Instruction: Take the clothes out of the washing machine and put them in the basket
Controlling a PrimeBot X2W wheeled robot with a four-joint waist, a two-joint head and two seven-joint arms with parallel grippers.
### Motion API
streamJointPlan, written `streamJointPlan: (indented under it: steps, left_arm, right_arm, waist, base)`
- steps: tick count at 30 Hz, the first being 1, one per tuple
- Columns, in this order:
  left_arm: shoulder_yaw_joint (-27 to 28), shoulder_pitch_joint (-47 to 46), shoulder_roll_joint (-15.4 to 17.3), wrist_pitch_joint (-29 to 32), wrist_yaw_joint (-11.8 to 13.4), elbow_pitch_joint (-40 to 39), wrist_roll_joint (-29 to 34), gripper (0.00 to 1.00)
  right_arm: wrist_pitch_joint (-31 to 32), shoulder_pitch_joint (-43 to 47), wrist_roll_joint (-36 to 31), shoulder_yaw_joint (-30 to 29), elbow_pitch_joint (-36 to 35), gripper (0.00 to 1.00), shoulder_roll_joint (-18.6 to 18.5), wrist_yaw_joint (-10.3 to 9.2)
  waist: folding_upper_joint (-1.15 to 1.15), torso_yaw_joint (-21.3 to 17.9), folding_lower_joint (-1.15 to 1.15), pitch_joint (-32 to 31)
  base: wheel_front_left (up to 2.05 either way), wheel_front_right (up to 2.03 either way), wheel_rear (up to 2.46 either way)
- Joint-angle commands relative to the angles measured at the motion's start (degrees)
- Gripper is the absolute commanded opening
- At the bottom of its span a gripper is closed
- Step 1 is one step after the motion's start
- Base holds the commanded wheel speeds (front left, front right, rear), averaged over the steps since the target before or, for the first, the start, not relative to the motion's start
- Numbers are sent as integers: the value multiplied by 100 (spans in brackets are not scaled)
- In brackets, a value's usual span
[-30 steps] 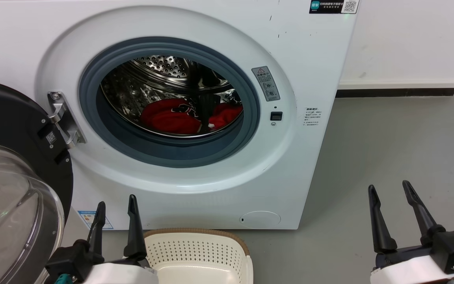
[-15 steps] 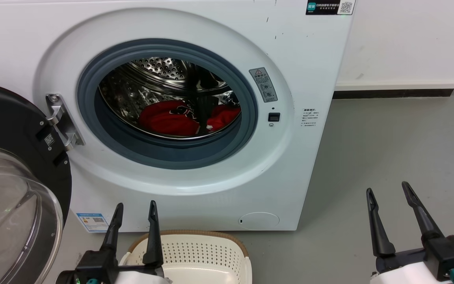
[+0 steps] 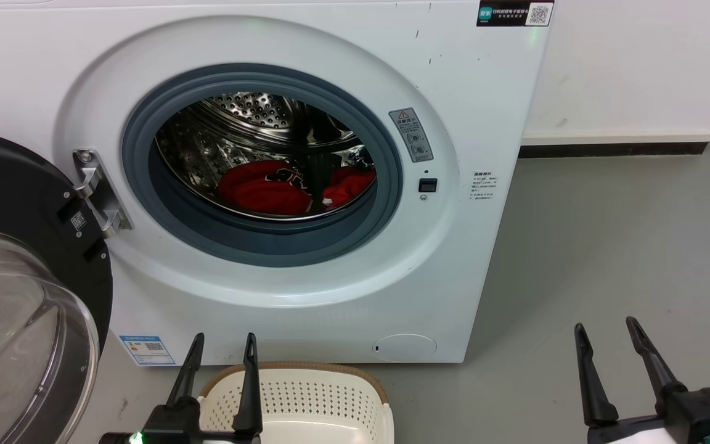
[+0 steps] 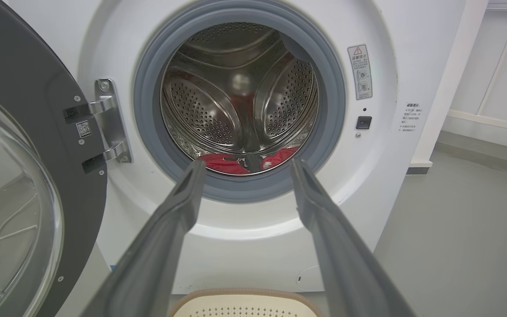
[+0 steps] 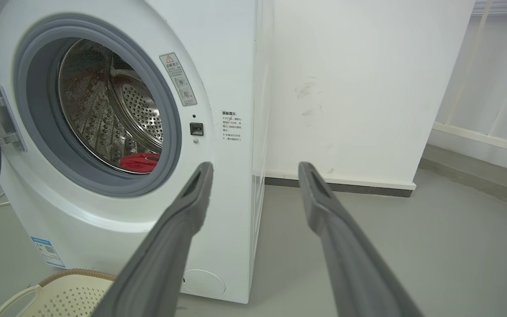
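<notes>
The clothes in the washing machine look light and limp, best pinched on a raised fold; the left pincer and right pincer both gape empty.

The clothes show as a low red heap, their lower part hidden behind the grey gasket and their middle crossed by a dark upright strip, so the garments cannot be told apart. The head view's bottom edge cuts off the basket and the bodies of the left tool and right tool, while the door runs off the left edge. The print on the warning label is too small to read.
</notes>
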Motion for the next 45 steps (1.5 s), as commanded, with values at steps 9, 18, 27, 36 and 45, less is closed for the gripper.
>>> streamJointPlan:
  steps: [9, 18, 27, 36, 45]
  left_arm:
    - [-53, 78, 6, -80, 5, -1, 221, 100]
    - [-33, 93, 6, -80, -58, 49, 221, 100]
    - [180, 28, 91, -80, -366, 287, 349, 100]
    - [512, -1153, 690, -80, -735, 578, 463, 100]
    - [342, -3497, 1911, 458, -1036, 1978, 522, 100]
  right_arm:
    - [-77, 10, -242, 36, 180, 100, -12, -4]
    - [-77, -20, -70, 47, 212, 100, -17, -6]
    - [-77, -172, 75, -18, 361, 100, -10, -6]
    - [-76, -593, 268, 113, 64, 100, -6, -5]
    - [-76, -1047, 397, 306, -207, 100, -5, -6]
  waist:
    - [0, 4, -1, -12]
    - [0, -1, -1, -22]
    - [0, -418, -1, 221]
    - [0, -1084, -1, 1382]
    - [0, -1498, -1, 2578]
  base:
    - [0, 0, 0]
    - [0, 0, 0]
    - [0, 0, 0]
    - [0, 0, 0]
    - [0, 0, 0]
